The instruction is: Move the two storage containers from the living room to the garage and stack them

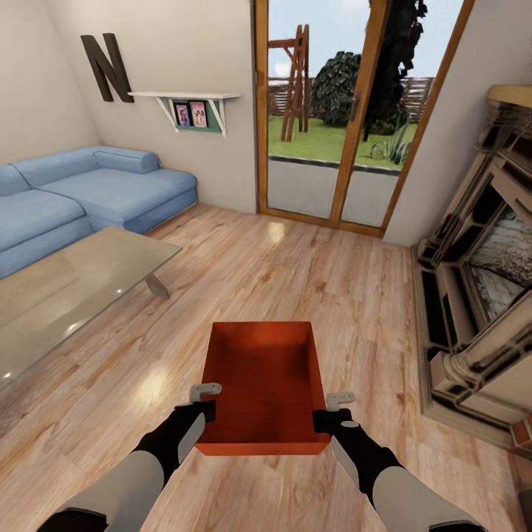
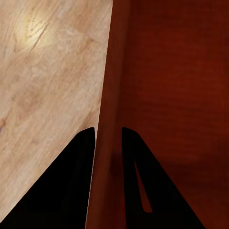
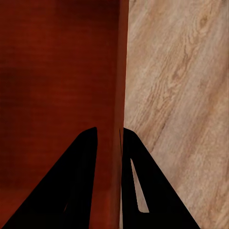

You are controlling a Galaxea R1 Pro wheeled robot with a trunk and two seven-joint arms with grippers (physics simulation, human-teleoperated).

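- The living room has a light wood plank floor (image 1: pixel 295 258), glossy with patches of reflected light, and plain pale walls.
- One storage container (image 1: pixel 264 384), orange-red and open-topped, is held level above the planks between the two arms, its long axis running away from the robot.
- The left pincer (image 1: pixel 207 403) grips the container's left wall near the near corner; in the left wrist view the wall's rim stands between the two dark fingers (image 2: pixel 62 191), one inside and one outside, closed narrowly on it.
- The right pincer (image 1: pixel 330 412) clamps the right wall in the same way; in the right wrist view the fingers (image 3: pixel 71 191) straddle the rim with almost no gap.
- Ahead of the pincers and to the left stands a glass coffee table (image 1: pixel 66 288), and beyond it a blue corner sofa (image 1: pixel 81 196).
- Straight ahead, well apart from the container, are wood-framed glass doors (image 1: pixel 347 118) with a garden behind.
- To the right of the right pincer runs the stone fireplace (image 1: pixel 480 295).
- On the far wall hang a dark letter N (image 1: pixel 107 66) and a white shelf (image 1: pixel 188 103) with small pictures.
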